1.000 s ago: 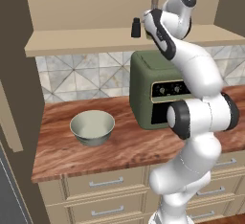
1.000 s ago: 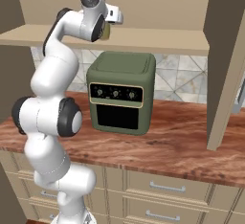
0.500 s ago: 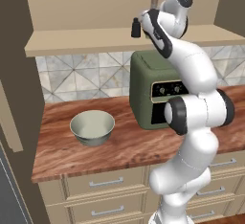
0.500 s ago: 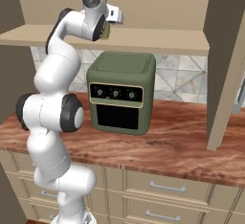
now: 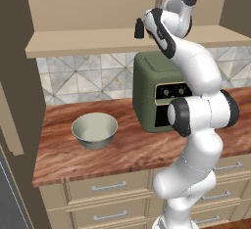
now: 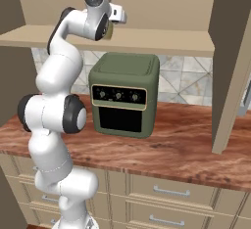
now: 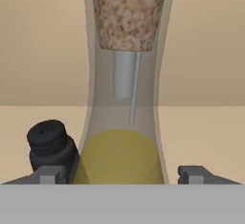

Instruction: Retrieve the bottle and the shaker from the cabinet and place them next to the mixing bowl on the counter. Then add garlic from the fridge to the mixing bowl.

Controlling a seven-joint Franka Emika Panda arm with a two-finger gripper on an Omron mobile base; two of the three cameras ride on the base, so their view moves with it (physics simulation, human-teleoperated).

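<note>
- No lettering, brand, number or sign can be read anywhere.
- The bottle [image 7: 125, 74] bears no label; its cork and glass are plain.
- The dark shaker [image 7: 49, 144] carries no marking that can be made out.
- The green oven [image 6: 123, 101] has three knobs on its panel, with no legible figures around them.

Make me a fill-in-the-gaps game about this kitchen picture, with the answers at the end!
1. The stopper in the top of the bottle is made of ____.
2. The liquid at the bottom of the bottle is ____ in colour.
3. The mixing bowl sits on the wooden ____.
4. The oven beside the bowl is coloured ____.

Answers: cork; yellow; counter; green
</note>
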